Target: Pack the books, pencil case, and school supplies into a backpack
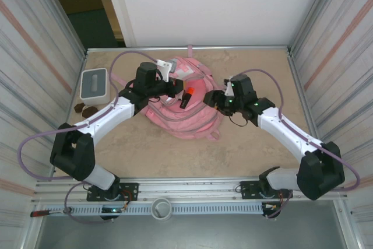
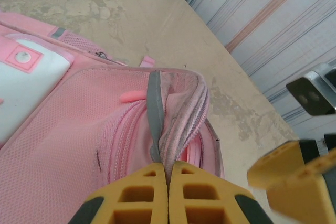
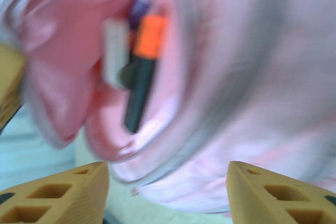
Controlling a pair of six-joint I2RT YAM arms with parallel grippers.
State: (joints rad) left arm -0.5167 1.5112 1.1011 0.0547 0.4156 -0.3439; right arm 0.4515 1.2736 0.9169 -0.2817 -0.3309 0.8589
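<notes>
Backpack (image 1: pixel 192 122) pinched at its rim, centre of the top view, on the worktop (image 1: pixel 256 74).
You see the left pincer (image 2: pixel 168 174) clenched on its grey rim strip (image 2: pixel 154 108); the right pincer (image 3: pixel 168 182) stands released, facing the mouth where an orange-and-black stick (image 3: pixel 140 77) lies.

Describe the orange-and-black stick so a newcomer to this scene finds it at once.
Find the pink backpack in the middle of the table. In its open mouth lies a slim dark stick. Its bright orange end sets it apart from the pink fabric all around it.
</notes>
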